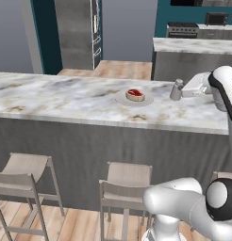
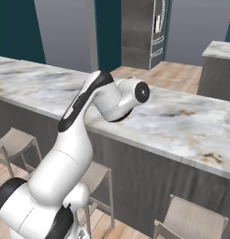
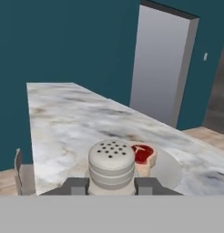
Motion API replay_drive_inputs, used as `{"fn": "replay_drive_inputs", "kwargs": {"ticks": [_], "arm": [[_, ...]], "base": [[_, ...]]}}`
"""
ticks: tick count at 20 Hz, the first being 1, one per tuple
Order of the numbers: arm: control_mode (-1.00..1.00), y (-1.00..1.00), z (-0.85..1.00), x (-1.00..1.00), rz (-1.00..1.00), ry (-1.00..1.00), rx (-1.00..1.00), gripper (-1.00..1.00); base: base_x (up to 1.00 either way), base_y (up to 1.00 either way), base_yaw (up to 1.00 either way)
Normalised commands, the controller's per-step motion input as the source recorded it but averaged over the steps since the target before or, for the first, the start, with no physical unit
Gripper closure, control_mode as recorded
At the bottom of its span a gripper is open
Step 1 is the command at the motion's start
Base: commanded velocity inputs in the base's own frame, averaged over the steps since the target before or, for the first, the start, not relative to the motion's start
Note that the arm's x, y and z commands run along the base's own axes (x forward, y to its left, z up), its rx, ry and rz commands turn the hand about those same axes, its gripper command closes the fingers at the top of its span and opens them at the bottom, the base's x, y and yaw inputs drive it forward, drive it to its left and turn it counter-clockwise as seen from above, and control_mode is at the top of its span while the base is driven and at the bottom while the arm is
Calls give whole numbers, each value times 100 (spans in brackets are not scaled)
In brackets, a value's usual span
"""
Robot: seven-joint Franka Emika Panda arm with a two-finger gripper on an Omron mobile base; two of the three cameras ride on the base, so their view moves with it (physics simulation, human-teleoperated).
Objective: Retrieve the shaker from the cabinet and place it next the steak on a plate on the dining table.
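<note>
Gripping the shaker (image 3: 111, 167) between its two dark fingertips, the gripper (image 3: 112, 185) holds it upright at the body, jaws narrowed onto its sides, so the perforated cap faces up and nothing would spill. In the hand view the shaker stands in the foreground with the steak (image 3: 142, 154) just behind it on the plate (image 3: 170, 169), which suggests the hand is lined up toward the plate for a set-down beside the meat.

From the left base view, the shaker (image 1: 176, 89) is at the end of the white hand, low over the marble top of the dining table (image 1: 66, 101), to the right of the plate (image 1: 122, 99) and a short way apart from it. Whether its base already touches the marble I cannot tell. The steak (image 1: 135, 94) lies near the plate's middle, leaving bare rim around it.

The arm (image 2: 82, 116) reaches forward over the table edge from the stool side, so the carrying seems done and the placing is in hand. Bar stools (image 1: 125, 186) stand below the counter front, well clear of the reach.
</note>
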Motion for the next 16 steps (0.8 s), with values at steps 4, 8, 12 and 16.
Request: {"fn": "replay_drive_inputs", "kwargs": {"ticks": [4,8,12,16], "arm": [[-100,-1,-27,22,0,0,0,100],[-100,-7,-24,21,0,0,0,100],[-100,-8,-10,17,4,0,2,100],[-100,0,-21,7,7,1,1,100]], "base": [[0,0,0],[0,0,0],[0,0,0],[0,0,0]]}}
